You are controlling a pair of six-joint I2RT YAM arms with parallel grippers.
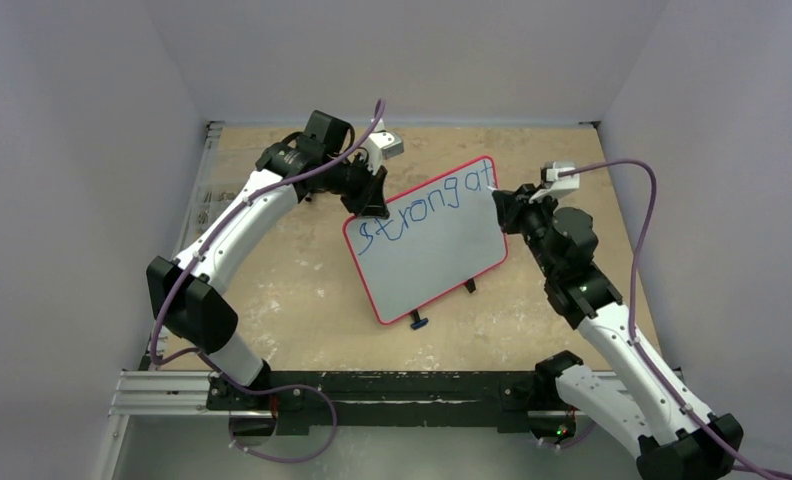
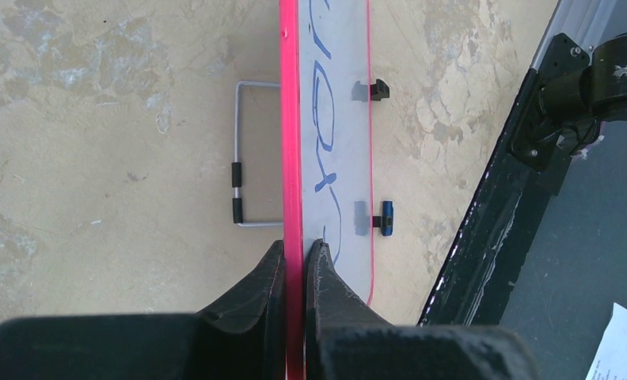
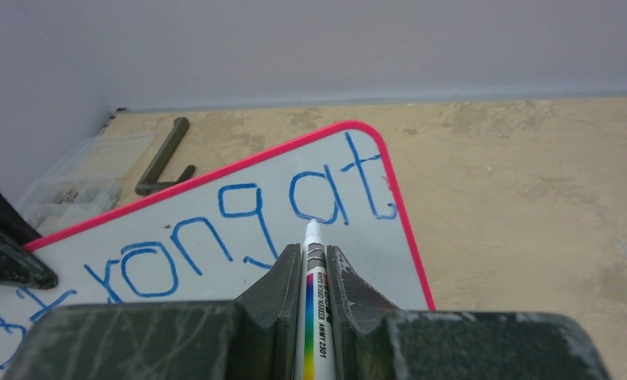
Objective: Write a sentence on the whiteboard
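Observation:
The whiteboard [image 1: 435,250], white with a red-pink frame, stands tilted on its two black feet mid-table. Blue marker letters of the sentence [image 1: 422,205] read "strong at" along its top. My left gripper [image 1: 370,207] is shut on the board's upper left frame; the left wrist view shows the frame [image 2: 292,158] pinched between both fingers [image 2: 326,277]. My right gripper [image 1: 499,200] is shut on a white whiteboard marker [image 3: 314,309] at the board's upper right corner. Its tip sits just below the "at" [image 3: 342,186]; whether it touches the board [image 3: 215,261] I cannot tell.
A wire stand loop [image 2: 243,154] sticks out behind the board. A dark L-shaped bar [image 3: 161,158] and a clear plastic box [image 3: 73,186] lie by the far left wall. Grey walls enclose the table; the aluminium base rail [image 1: 372,392] runs along the near edge.

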